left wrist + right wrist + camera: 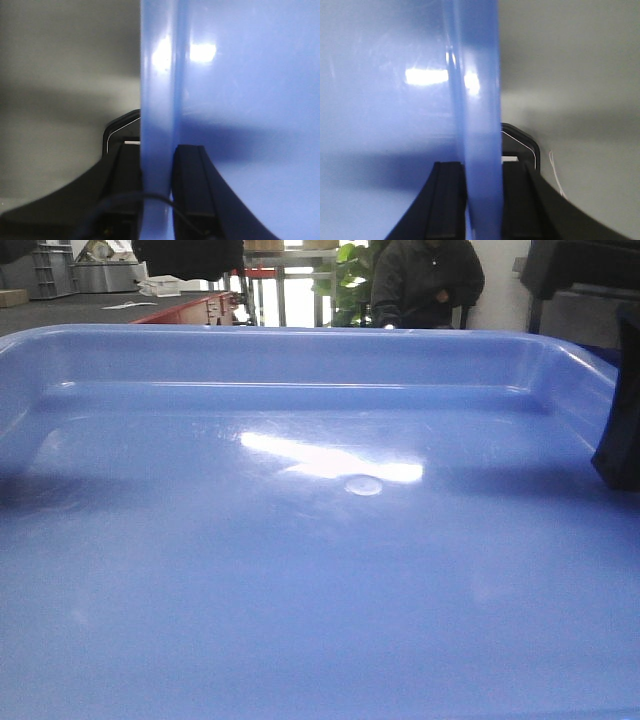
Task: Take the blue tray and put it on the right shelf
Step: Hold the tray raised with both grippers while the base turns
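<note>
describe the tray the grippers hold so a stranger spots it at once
Filling the front view, before the dark-jacketed person, is the blue tray, side rims clamped by left gripper and right gripper. Only it is wide, shallow, glossy pale blue, with a round centre mark.

Pinches the left rim of the blue tray (300,360) with the left gripper (157,172), jaws closed flat against the rim's inner and outer faces. Pinches the tray's right rim the same way with the right gripper (482,180), black fingers (447,200) pressed to either side of it. Appears from the front only as a dark shape at the tray's right rim.
</note>
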Motion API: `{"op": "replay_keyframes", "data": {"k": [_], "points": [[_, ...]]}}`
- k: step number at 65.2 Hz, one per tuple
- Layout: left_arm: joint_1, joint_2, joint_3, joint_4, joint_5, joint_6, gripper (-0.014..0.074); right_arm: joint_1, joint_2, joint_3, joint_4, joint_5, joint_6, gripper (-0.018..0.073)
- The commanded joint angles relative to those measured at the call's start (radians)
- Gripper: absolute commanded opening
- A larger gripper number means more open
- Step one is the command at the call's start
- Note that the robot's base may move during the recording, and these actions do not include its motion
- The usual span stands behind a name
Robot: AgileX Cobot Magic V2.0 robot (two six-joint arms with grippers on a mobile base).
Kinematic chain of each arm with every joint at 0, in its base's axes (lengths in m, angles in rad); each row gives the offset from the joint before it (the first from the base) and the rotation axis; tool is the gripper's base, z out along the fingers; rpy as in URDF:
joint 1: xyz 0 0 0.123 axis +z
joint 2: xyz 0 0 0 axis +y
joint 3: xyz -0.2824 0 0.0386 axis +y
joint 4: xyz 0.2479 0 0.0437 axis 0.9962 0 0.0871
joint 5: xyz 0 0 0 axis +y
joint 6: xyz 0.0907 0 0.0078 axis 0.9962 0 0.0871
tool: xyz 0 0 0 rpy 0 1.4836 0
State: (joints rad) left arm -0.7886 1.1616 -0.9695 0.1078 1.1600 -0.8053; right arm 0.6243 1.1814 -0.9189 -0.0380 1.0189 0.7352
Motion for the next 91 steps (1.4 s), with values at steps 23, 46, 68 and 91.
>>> {"op": "replay_keyframes", "data": {"k": [23, 46, 68, 91], "points": [[-0.005, -0.023, -0.027, 0.017, 0.016, 0.001, 0.0022, -0.004, -0.023, -0.025, -0.053, -0.009, 0.002, 0.0142], [-0.005, -0.023, -0.027, 0.017, 0.016, 0.001, 0.0022, -0.004, -0.023, -0.025, -0.053, -0.009, 0.002, 0.0142], [-0.005, -0.023, -0.027, 0.017, 0.016, 0.001, 0.0022, -0.004, -0.023, -0.025, -0.053, -0.009, 0.002, 0.0142], [-0.005, -0.023, -0.027, 0.017, 0.016, 0.001, 0.0022, -0.004, -0.023, -0.025, -0.053, -0.009, 0.002, 0.0142]]}}
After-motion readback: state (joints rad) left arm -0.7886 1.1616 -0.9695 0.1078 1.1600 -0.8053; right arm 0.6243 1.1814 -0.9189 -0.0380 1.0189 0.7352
